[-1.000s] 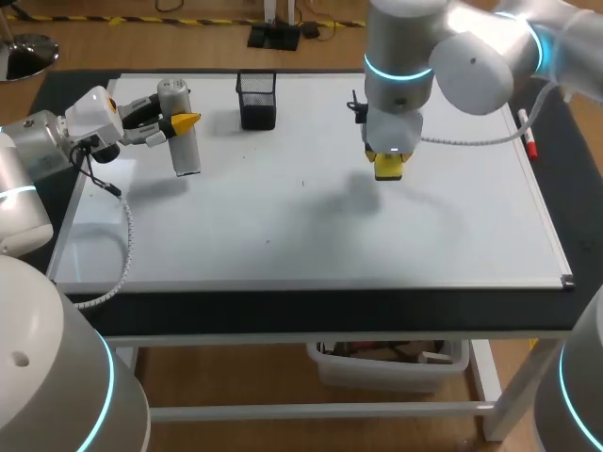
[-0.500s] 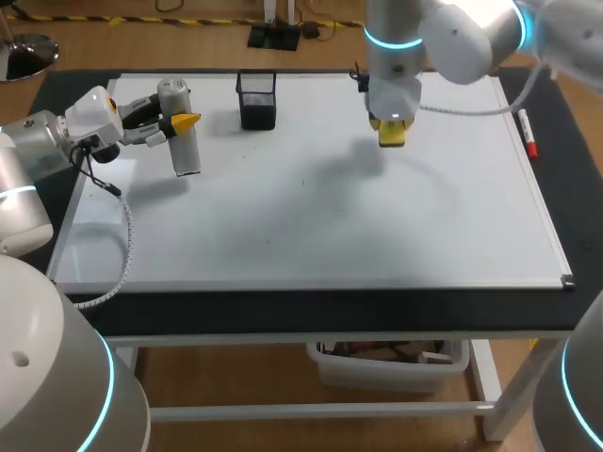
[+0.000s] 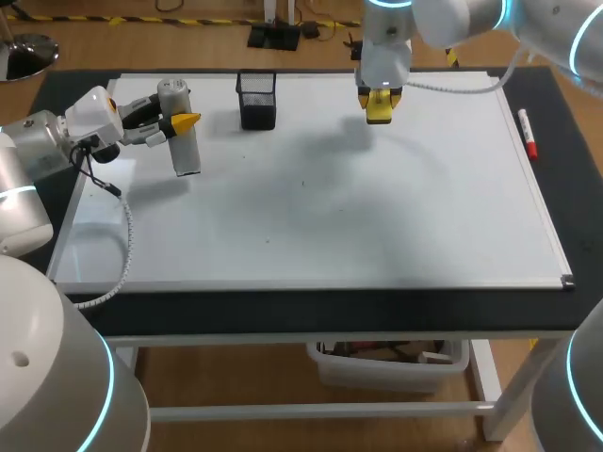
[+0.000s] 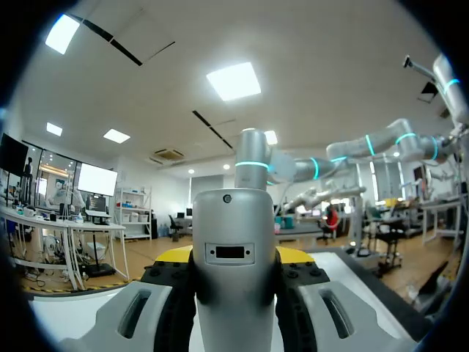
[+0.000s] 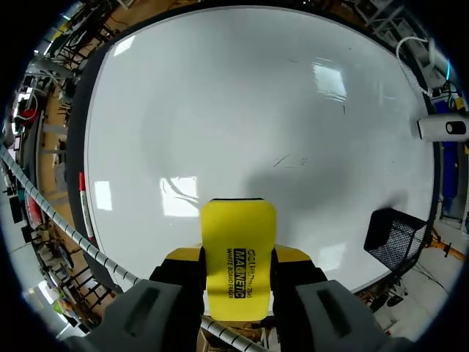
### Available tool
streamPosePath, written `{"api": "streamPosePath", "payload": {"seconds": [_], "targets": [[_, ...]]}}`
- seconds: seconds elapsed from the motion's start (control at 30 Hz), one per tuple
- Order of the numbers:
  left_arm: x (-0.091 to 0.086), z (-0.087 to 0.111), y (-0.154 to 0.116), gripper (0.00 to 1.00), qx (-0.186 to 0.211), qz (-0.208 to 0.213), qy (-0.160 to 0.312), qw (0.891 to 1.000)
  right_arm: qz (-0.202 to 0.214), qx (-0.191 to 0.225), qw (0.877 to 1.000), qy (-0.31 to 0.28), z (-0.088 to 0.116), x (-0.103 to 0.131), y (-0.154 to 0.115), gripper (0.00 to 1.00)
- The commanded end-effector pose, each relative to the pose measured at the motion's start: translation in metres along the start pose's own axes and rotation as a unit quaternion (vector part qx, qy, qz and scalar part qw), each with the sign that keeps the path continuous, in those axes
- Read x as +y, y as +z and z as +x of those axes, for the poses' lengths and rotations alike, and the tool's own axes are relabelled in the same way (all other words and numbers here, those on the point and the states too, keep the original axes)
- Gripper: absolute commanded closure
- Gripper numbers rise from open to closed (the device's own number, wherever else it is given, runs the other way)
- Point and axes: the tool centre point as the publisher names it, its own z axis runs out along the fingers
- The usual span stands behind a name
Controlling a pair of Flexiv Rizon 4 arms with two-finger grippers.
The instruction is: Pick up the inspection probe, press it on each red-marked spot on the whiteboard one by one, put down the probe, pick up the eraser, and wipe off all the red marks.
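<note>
The eraser [image 3: 379, 108], a yellow block, is clamped from both sides in the right gripper [image 5: 238, 275] and hangs over the whiteboard [image 3: 377, 226] at about 12 o'clock, near the far edge. Its shadow falls apart from it, so I judge it lifted off the surface. From here I can make out no red marks on the board, only a few faint dark flecks near its middle [image 3: 303, 184], so the wiping looks close to finished, if not done. To do the rest well, I would bring the eraser down with its pad flat, press evenly, and run overlapping strokes across the flecks. The wrist view looks straight down at the white surface and would serve for checking each patch. A sweep toward 11 o'clock needs care, since a black mesh cup [image 3: 256, 99] stands there. At 10 o'clock the left gripper [image 4: 234, 257] is closed on the probe [image 3: 182, 146], a silver cylinder held over the board's left part, not yet put down. A red marker [image 3: 529, 134] lies off the board at 2 o'clock.
</note>
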Motion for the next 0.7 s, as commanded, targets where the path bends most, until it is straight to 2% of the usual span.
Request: {"api": "streamPosePath", "payload": {"seconds": [0.03,0.4,0.7], "targets": [[0.000,0.000,0.000,1.00,0.000,0.002,0.001,1.000,-0.027,0.004,1.000,-0.005,-0.005,-0.012,0.009,1.00],[0.000,0.000,0.000,1.00,0.000,0.002,0.001,1.000,-0.045,-0.027,0.999,-0.004,-0.010,-0.020,0.029,1.00],[0.000,0.000,0.000,1.00,0.000,0.002,0.001,1.000,-0.049,-0.016,0.999,-0.009,-0.014,-0.023,0.040,1.00]]}}
